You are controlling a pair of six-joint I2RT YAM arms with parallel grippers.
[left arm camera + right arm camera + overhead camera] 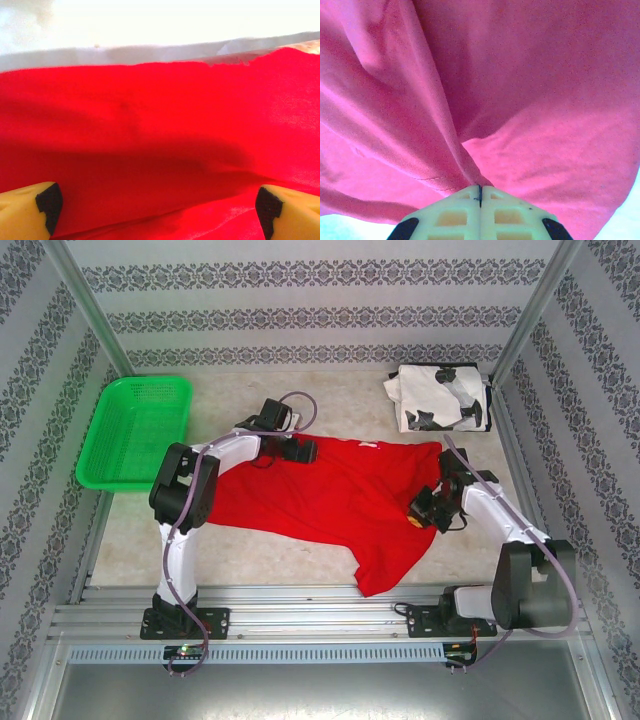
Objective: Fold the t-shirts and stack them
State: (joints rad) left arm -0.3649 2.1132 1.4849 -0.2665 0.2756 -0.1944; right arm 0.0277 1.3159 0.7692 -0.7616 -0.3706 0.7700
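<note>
The red t-shirt [350, 498] lies spread and rumpled across the middle of the table, one part trailing toward the near edge. My left gripper [300, 451] is at its far left edge. In the left wrist view it [155, 212] is open, its yellow fingers [30, 210] wide apart low over the red cloth [160, 125]. My right gripper [426, 508] sits at the shirt's right edge. In the right wrist view it [480, 192] is shut on a pinched ridge of the red cloth [520, 100]. The white t-shirt [440, 398] with black blotches lies folded at the back right.
A green mesh basket [135, 430] stands at the left side of the table. Patterned walls and metal posts enclose the table on three sides. A metal rail [320, 615] carrying the arm bases runs along the near edge.
</note>
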